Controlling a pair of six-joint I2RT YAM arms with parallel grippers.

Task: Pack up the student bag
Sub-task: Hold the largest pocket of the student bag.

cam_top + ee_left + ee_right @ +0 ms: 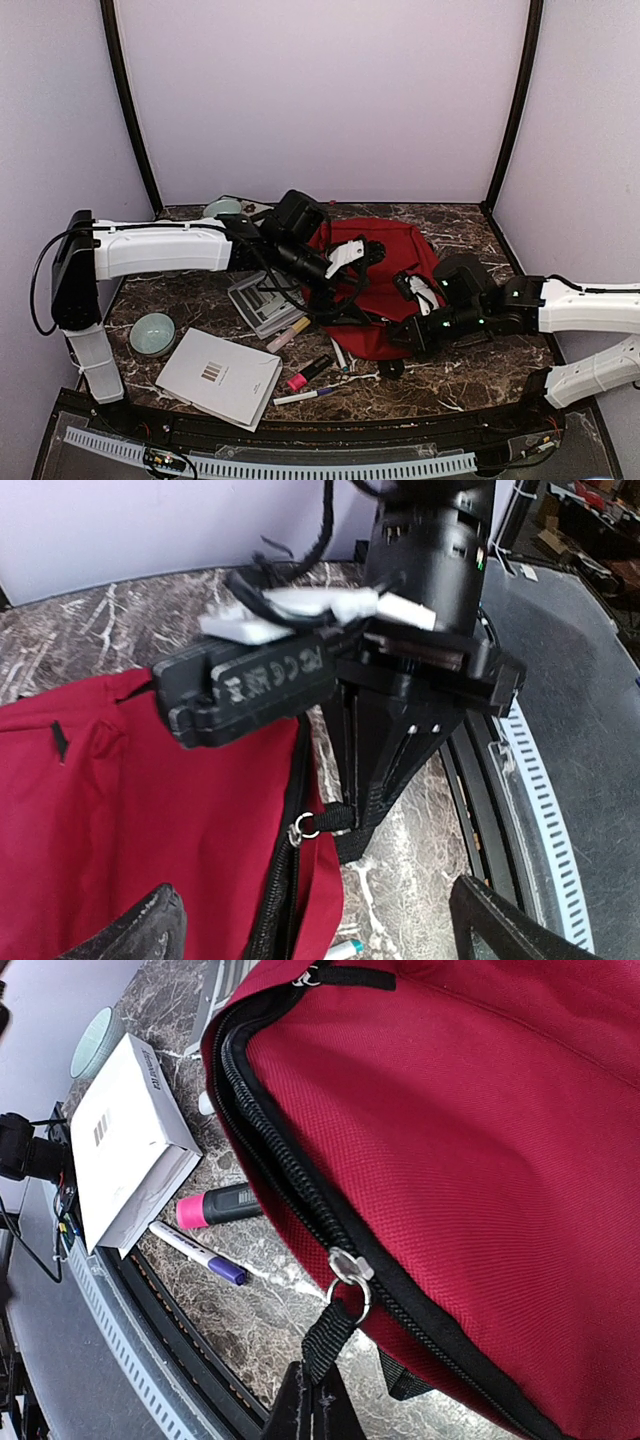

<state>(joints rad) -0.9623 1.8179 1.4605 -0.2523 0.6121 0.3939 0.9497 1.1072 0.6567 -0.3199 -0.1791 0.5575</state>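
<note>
Zip pull (322, 1345) pinched on the student bag (385, 285)
The bag lies mid-counter (470, 375). Both wrist views show the right fingers (305, 1410) closed on its black zip pull. Only the left wrist view shows the left fingers (135, 930) spread apart over the fabric. A white notebook (220, 375) lies at the bag's 8 o'clock.
</note>
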